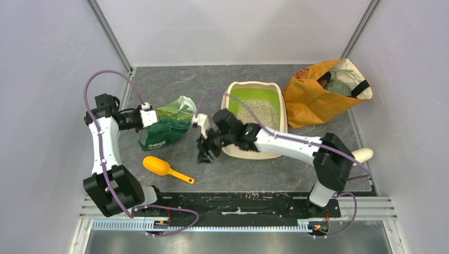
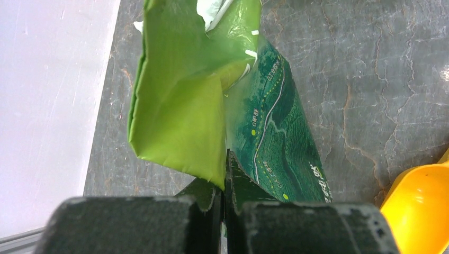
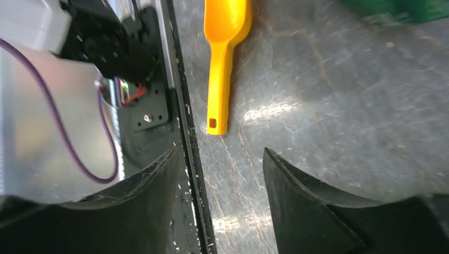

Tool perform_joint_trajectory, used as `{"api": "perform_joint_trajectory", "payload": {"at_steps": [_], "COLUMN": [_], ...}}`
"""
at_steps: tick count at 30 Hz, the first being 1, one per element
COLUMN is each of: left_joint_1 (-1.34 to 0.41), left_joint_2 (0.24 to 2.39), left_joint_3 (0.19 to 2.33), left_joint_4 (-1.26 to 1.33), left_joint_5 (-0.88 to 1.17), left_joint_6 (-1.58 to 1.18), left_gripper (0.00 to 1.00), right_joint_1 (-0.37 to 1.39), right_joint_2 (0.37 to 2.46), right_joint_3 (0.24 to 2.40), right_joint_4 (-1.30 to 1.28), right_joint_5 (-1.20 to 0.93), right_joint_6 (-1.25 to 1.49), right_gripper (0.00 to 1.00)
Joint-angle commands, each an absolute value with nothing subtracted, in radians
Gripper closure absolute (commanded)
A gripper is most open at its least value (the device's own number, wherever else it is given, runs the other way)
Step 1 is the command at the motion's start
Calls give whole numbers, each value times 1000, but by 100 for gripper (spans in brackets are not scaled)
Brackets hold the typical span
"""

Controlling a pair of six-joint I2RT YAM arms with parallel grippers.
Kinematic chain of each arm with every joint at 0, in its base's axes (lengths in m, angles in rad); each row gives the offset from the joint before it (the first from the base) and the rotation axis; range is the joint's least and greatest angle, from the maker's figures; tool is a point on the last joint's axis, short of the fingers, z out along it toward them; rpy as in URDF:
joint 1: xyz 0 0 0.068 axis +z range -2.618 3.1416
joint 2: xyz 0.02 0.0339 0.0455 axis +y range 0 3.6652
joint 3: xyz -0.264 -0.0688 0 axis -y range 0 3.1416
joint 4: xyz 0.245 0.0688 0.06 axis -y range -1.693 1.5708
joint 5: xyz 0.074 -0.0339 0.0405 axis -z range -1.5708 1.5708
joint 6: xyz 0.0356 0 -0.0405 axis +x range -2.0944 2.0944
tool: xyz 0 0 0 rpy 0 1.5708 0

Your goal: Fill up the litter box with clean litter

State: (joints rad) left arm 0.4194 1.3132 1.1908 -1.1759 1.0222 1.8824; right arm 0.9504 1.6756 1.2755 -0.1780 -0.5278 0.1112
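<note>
- Top external view shows the litter box point(image 1: 253, 84) at the far middle of the worktop point(image 1: 254, 177), long axis running away from the arms, with lime-green floor showing at its far end.
- Clean litter point(image 1: 259, 112) covers the middle of the tray in a pale patch. The layer looks thin and partial, so I judge the filling to be under way, not finished.
- Right tool point(image 1: 204, 156) hangs just off the near-left corner of the box, above bare worktop. In the right wrist view its jaws are spread with nothing between them.
- Yellow scoop point(image 1: 164, 168) lies flat and empty on the worktop, near that tool and to its left, with the handle end pointing towards it.
- Step in hand, as I read it, is fetching the scoop. The next move calls for lowering over the handle, lining the jaws across it and pressing them together on it.
- Green printed bag point(image 1: 167, 127) sits left of the box with its torn mouth turned towards the tray. The left wrist view shows only its light green lining and dark green printed outside, so I cannot tell how much it holds.
- Left tool point(image 1: 149, 117) is pressed together on an edge of that bag, pinching it at the side away from the box.
- Orange fabric bag point(image 1: 312, 106) stands just right of the box, mouth open. Something rounded and grey-green shows inside with a dark strap across it, and I cannot tell what it is.
</note>
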Motion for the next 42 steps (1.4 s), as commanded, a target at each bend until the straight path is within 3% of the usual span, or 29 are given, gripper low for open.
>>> {"api": "perform_joint_trajectory", "payload": {"at_steps": [1,7,22,24,27,31,33,39,42], "left_joint_1": [426,429,440,442,455,498,517,555,555], "left_joint_2": [1303,1304,1296,1295,1301,1323,1330,1323,1297], "left_joint_3": [1192,1200,1160,1136,1084,1026,1000,927,911], "left_joint_4": [-1178,-1175,-1174,-1174,-1172,-1172,-1174,-1226,-1220], "left_joint_5": [1017,1017,1014,1002,964,949,927,904,924], "left_joint_6": [1910,1898,1926,1942,1991,2026,2054,2155,2134], "left_gripper": [98,98,98,98,98,98,98,94,80], "right_joint_1": [1041,1214,1273,1274,1273,1269,1266,1230,1212], "right_joint_2": [1732,1785,2052,2059,2051,2020,1999,1912,1843], "right_joint_3": [1226,1093,1248,1249,1230,1208,1203,1191,1166], "right_joint_4": [59,348,224,210,207,191,181,82,22], "right_joint_5": [-334,-211,-20,-8,-6,-11,-14,-71,-121], "right_joint_6": [50,16,-86,-92,-92,-90,-92,-87,-87], "right_gripper": [30,19,21,26,45,86,100,100,100]}}
